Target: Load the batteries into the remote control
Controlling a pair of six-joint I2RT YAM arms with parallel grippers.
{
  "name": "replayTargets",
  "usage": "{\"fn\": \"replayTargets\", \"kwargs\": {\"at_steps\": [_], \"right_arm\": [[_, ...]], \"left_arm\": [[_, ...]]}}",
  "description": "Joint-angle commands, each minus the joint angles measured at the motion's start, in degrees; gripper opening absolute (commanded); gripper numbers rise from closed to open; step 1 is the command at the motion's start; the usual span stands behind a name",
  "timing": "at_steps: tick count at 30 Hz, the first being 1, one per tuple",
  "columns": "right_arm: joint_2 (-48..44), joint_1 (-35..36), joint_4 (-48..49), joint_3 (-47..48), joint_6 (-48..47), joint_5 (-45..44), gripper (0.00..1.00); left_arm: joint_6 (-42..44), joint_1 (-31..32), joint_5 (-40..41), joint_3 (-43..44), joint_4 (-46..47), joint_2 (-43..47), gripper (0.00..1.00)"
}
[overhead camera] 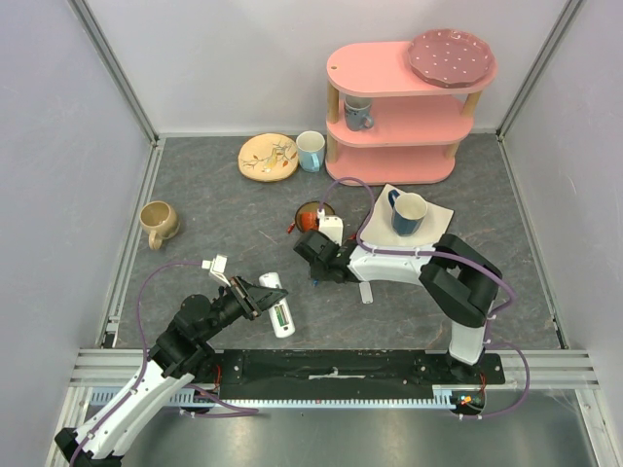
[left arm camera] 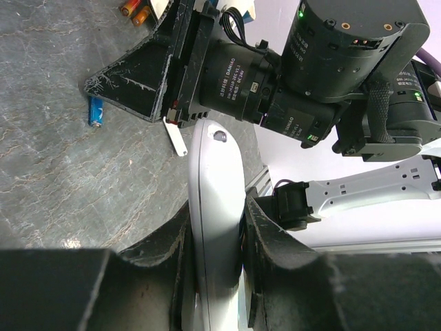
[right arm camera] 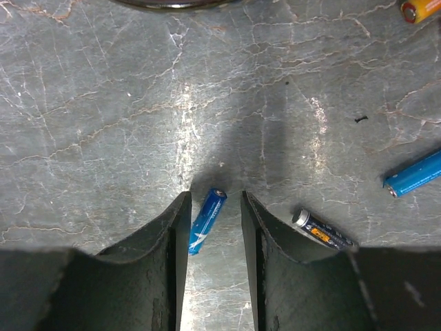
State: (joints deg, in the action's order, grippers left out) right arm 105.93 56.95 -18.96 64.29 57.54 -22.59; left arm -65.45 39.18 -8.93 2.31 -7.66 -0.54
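Observation:
My left gripper [overhead camera: 263, 295] is shut on the remote control [overhead camera: 281, 314], a slim white bar, and grips its long sides in the left wrist view [left arm camera: 217, 227]. My right gripper [overhead camera: 313, 269] is low over the table just right of it, jaws open. In the right wrist view a blue battery [right arm camera: 207, 221] lies on the table between the open fingers [right arm camera: 169, 234], close to the left one. A dark battery [right arm camera: 322, 231] lies beside the right finger, another blue battery [right arm camera: 413, 174] sits further right, and an orange one [right arm camera: 419, 9] is at the top corner.
A blue mug [overhead camera: 408, 213] stands on a white napkin [overhead camera: 440, 214] behind the right arm. A small white strip [overhead camera: 366, 291] lies by the arm. A tan mug [overhead camera: 159, 223] is at the left, and a plate [overhead camera: 268, 157], a cup [overhead camera: 311, 151] and a pink shelf [overhead camera: 394, 122] are at the back.

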Motion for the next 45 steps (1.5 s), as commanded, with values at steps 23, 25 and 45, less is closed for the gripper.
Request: {"fn": "replayTargets", "kwargs": {"at_steps": [23, 25, 45], "right_arm": [[2.7, -1.7, 0.7, 0.6, -14.4, 9.3, 0.0], [-1.1, -1.7, 3.1, -2.3, -16.2, 9.8, 0.0], [-39.5, 13.1, 20.4, -20.8, -26.6, -5.4, 0.0]], "left_arm": [[0.9, -0.2, 0.0, -0.5, -1.9, 4.5, 0.02], [0.6, -0.2, 0.0, -0.8, -1.3, 4.4, 0.02], [-3.2, -0.2, 0.4, -1.1, 32.5, -24.6, 0.02]]}}
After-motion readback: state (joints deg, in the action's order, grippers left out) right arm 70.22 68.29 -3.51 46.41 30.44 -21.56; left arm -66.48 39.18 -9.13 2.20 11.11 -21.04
